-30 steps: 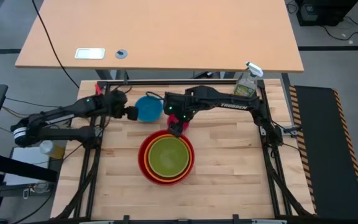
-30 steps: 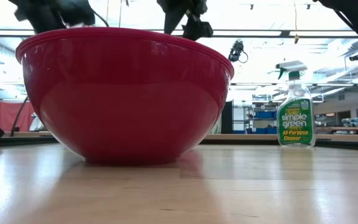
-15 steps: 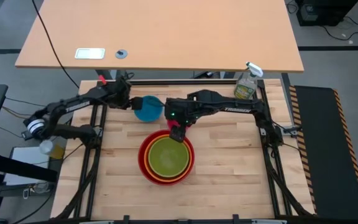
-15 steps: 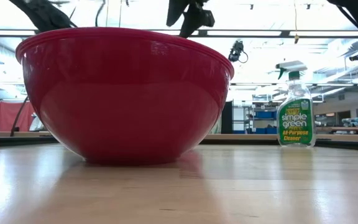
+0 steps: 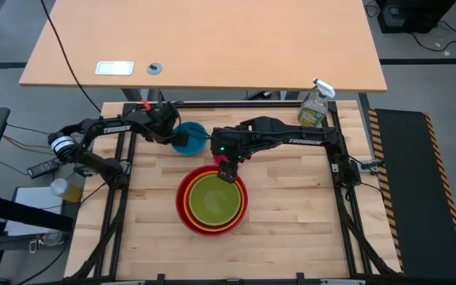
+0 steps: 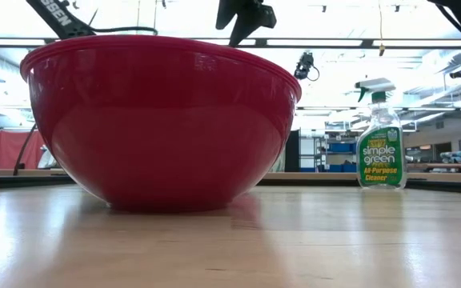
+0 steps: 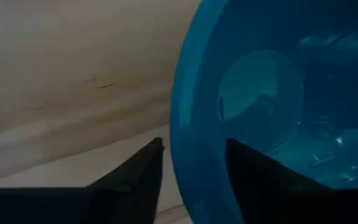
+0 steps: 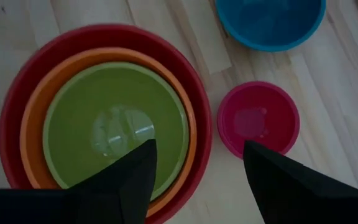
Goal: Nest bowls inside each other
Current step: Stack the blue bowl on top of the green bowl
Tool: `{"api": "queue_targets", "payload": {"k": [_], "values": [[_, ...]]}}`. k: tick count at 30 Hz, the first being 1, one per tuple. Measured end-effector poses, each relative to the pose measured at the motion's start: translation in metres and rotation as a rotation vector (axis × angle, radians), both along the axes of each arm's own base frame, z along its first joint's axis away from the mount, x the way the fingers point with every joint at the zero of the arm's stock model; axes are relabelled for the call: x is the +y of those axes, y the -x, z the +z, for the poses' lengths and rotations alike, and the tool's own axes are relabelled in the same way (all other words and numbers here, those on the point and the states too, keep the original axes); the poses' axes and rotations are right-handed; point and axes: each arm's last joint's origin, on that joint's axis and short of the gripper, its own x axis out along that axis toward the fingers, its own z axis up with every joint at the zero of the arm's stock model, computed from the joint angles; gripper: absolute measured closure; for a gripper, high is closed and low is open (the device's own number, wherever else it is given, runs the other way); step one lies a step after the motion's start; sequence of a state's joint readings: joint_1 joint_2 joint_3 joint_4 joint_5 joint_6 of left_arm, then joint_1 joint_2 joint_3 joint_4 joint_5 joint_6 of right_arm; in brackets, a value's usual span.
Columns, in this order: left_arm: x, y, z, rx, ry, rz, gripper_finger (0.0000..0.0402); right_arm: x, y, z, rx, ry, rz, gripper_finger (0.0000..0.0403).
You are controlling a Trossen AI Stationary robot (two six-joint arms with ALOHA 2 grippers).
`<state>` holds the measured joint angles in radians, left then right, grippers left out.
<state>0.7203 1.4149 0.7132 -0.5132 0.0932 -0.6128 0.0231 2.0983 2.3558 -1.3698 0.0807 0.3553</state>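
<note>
The red bowl (image 5: 181,203) stands on the table's middle, with the orange bowl (image 8: 35,118) and the lime green bowl (image 5: 214,198) nested in it. The blue bowl (image 5: 191,136) stands behind them, toward the far left. The magenta bowl (image 8: 258,119) rests on the table beside the stack; in the high view my right arm hides it. My left gripper (image 5: 175,136) is open at the blue bowl's left rim (image 7: 188,155), one finger (image 7: 138,177) outside the wall and one (image 7: 253,174) inside. My right gripper (image 5: 226,171) hangs open above the stack's far rim, holding nothing.
A clear spray bottle (image 5: 315,104) stands at the table's far right corner. In the low view the red bowl (image 6: 158,120) hides the blue and magenta bowls. Bare wood lies in front of the stack and to its right.
My left gripper has swung toward the table's right edge and come down, tipping more steeply, until its fingers stand on either side of the blue bowl's left rim. The bowls have kept their places.
</note>
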Motion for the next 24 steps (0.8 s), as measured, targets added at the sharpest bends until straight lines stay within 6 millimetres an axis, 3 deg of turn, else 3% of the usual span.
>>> {"api": "queue_targets", "payload": {"k": [11,18,24], "values": [[-0.005,-0.01,0.0,-0.006,-0.019,-0.026,0.0386,0.0,-0.004,0.002,-0.043,0.003,-0.002,0.0159],[-0.01,-0.004,0.008,-0.012,-0.029,-0.029,0.0391,0.001,-0.004,0.001,-0.041,-0.028,0.013,0.0159],[-0.019,0.006,0.035,-0.111,-0.094,-0.048,0.0391,-0.001,-0.005,-0.004,-0.019,-0.002,0.057,0.017]]}}
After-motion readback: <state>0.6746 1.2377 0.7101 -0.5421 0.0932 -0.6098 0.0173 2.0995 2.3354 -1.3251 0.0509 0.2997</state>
